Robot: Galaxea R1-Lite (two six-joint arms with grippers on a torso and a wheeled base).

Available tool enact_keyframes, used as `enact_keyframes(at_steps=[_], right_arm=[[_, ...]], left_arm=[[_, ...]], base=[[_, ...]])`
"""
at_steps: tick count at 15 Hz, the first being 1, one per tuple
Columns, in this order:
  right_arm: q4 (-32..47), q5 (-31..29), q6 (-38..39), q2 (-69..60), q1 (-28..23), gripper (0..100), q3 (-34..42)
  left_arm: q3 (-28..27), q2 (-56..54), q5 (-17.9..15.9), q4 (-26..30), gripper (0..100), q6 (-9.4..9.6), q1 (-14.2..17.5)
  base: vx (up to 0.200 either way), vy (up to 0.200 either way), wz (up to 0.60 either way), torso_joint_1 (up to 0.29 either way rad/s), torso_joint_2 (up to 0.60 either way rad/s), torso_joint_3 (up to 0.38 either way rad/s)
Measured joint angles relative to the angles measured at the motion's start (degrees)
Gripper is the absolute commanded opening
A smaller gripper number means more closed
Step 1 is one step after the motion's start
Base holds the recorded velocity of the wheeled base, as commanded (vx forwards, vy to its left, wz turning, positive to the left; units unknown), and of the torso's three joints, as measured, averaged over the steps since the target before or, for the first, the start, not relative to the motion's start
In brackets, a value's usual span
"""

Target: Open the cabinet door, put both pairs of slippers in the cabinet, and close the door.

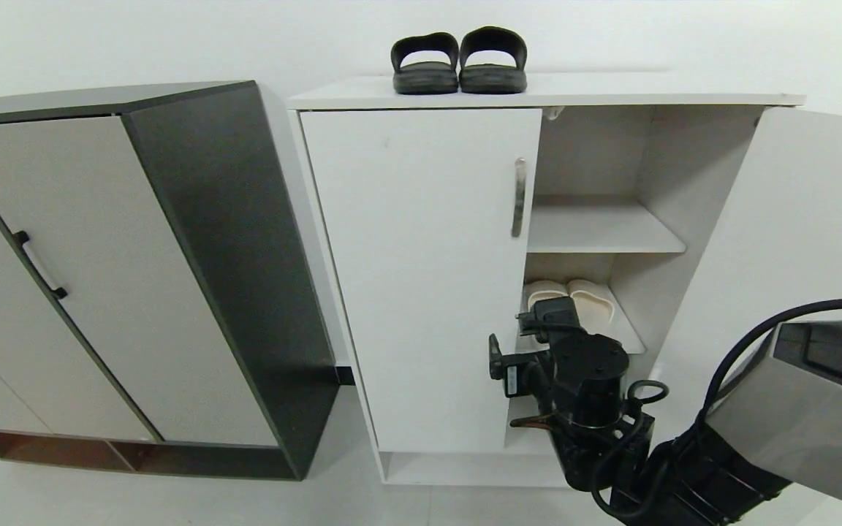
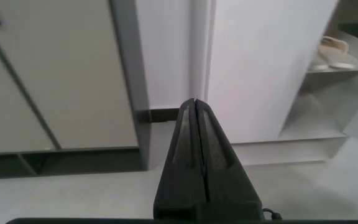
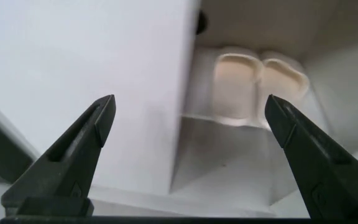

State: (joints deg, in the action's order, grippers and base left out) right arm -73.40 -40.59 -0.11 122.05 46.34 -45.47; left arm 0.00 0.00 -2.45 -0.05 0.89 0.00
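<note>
A pair of black slippers [image 1: 459, 62] stands on top of the white cabinet [image 1: 611, 89]. Its right door [image 1: 794, 226] is swung open; the left door [image 1: 421, 270] is shut. A cream pair of slippers [image 1: 580, 296] [image 3: 260, 84] [image 2: 333, 52] lies side by side on the lower shelf inside. My right gripper [image 3: 188, 118] [image 1: 538, 321] is open and holds nothing, a short way in front of that shelf. My left gripper [image 2: 196, 109] is shut and empty, held back from the cabinets and pointing toward the gap between the two.
A grey and dark cabinet [image 1: 121, 277] stands to the left of the white one, doors shut. The upper shelf [image 1: 596, 230] of the white cabinet is bare. The open right door sits close beside my right arm.
</note>
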Motion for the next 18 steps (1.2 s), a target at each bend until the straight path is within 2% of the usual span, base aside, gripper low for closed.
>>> enact_keyframes(at_steps=[4, 9, 18], right_arm=[[-2.39, 2.04, -1.30, 0.13, -0.76, 100, 1.18], [-5.92, 2.44, -4.13, 0.30, -1.91, 100, 2.72], [-6.83, 3.07, -4.62, 0.72, -2.35, 100, 3.74]], left_arm=[[0.00, 0.00, 0.00, -0.05, 0, -0.10, 0.05], [0.00, 0.00, 0.10, 0.00, 0, -0.10, 0.05], [0.00, 0.00, 0.10, -0.02, 0, -0.11, 0.05]], base=[[0.000, 0.200, 0.00, 0.007, 0.00, 0.006], [0.000, 0.000, 0.00, 0.000, 0.00, 0.000], [0.000, 0.000, 0.00, 0.000, 0.00, 0.000]])
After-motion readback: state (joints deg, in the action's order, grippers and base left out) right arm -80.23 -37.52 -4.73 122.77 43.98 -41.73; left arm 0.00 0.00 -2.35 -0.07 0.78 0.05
